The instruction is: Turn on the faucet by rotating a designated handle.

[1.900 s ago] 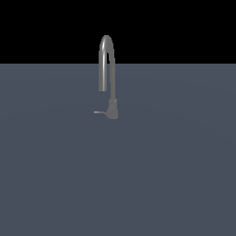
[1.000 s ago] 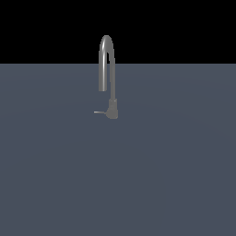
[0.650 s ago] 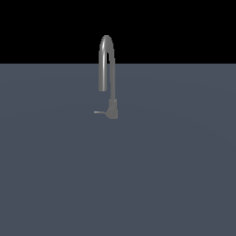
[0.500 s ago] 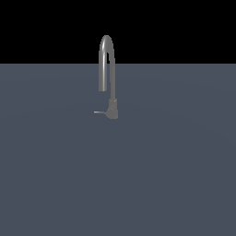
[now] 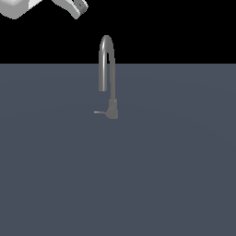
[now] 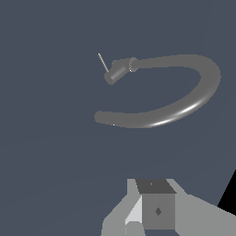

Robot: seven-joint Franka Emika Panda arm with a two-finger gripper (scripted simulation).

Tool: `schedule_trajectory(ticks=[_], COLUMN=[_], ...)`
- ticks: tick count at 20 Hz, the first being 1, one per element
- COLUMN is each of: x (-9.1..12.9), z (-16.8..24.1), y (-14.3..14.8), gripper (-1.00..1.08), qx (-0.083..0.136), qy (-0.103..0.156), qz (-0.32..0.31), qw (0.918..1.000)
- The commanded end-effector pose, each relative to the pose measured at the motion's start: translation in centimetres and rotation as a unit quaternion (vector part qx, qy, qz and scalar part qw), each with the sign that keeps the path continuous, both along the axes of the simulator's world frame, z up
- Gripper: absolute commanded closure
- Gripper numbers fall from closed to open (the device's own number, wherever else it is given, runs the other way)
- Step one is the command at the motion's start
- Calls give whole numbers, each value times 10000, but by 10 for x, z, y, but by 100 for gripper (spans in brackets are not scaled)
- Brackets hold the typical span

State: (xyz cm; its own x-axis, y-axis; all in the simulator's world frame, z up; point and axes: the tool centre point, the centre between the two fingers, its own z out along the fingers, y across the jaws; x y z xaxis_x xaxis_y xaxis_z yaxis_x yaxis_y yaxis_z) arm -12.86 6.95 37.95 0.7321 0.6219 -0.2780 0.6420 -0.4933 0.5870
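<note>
Exterior view. The faucet (image 5: 109, 69) stands upright on a flat slate-grey surface (image 5: 175, 175), its inverted-U spout rising from a short, thicker base. The handle (image 5: 99, 112) projects sideways from that base toward the exterior view's left, roughly level. In the upper corner on the exterior view's left, white and grey parts of the robot arm (image 5: 27, 5) enter the picture. The claw's fingertips are not clearly made out here, so its opening cannot be judged from this view. The faucet sits well below the arm parts and toward the exterior view's right of them, well apart, with no contact.

Wrist view. The camera looks down on the faucet (image 6: 184, 97) from above; the curved spout reads as a wide open hook. The handle (image 6: 103, 61) shows as a thin pale line leaving the base. Part of the claw (image 6: 152, 209) fills the near edge: a grey block and pale angled faces. Whether its fingers stand wide or narrow cannot be told. Nothing is seen held in it. Both faucet and handle lie ahead of the claw, well apart from it.
</note>
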Motion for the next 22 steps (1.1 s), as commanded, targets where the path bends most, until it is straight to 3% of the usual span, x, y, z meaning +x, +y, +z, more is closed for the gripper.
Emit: schedule_trajectory(ticks=[1,11,22], x=[7,29,48], z=[-11,-50,-89], y=[5,20,30], gripper=[108,108,108], qx=[-261,-1161,-2002], qy=[9,38,52], qz=[287,1243,2126], qw=[9992,9854,9564])
